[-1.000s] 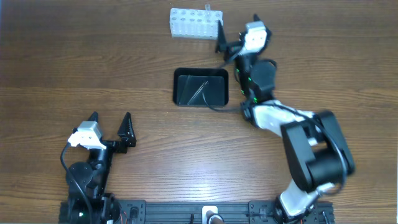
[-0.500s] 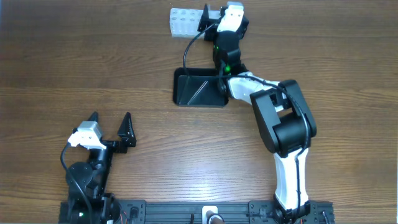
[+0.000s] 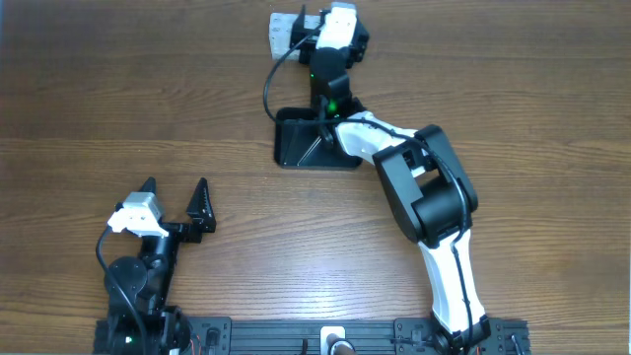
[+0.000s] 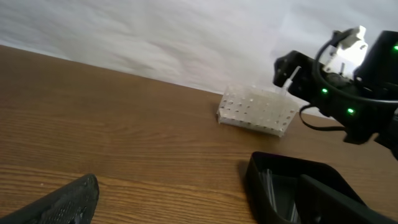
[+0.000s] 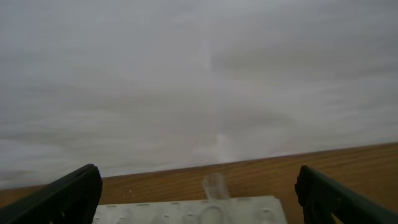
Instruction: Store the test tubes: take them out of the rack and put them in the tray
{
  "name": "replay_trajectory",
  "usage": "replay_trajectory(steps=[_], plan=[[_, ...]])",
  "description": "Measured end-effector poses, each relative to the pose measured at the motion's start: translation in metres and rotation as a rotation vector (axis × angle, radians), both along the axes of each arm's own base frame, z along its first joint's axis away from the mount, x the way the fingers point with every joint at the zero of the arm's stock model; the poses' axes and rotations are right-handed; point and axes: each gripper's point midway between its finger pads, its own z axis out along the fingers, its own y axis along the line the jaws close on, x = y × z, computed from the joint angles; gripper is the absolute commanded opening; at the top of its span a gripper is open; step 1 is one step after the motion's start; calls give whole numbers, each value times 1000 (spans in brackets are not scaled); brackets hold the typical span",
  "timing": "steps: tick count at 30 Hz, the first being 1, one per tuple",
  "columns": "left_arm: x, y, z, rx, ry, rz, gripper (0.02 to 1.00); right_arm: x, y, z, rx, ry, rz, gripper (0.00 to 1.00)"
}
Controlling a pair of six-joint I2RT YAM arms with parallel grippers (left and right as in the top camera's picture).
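Desk [image 3: 118, 108]: brown wood, carrying the tray, the rack and both arms' bases.
Right arm [image 3: 424, 192]: within the last second it has swung from beside the tray's right side across to the rack at the far edge. I judge that it is lining up for another pick.
Tray [image 3: 281, 148]: black and shallow, just nearer than the rack. Stored tubes [image 3: 317, 146] lie slantwise in it, so part of the job looks done.
Rack [image 4: 256, 111]: white block with rows of holes, most of them vacant.
Right hand [image 5: 198, 180]: fingers spread wide with nothing between them, poised above the rack facing the last tube.
Left hand [image 3: 175, 184]: spread too, parked near its base, well apart from the work and unmoved over that second.
Test tube [image 5: 215, 185]: clear and thin-walled, upright in a rack hole. Its top stands above the rack's upper face, and it is hard to pick out against the pale wall.
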Motion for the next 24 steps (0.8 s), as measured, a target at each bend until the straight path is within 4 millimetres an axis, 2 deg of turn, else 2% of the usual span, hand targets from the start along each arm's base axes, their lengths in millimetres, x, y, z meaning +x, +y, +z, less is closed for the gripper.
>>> replay_trajectory(steps=[8,12,22,24], plan=[[0,0,0,0,0,0,1000,22,6,-15,-75,45,-48,969],[0,0,0,0,0,0,1000,23,2,-27,-100,76,-72,925],[0,0,0,0,0,0,1000,22,-9,-40,-136,125,-123,812],[0,0,0,0,0,0,1000,22,-10,-40,-141,129,-128,763]])
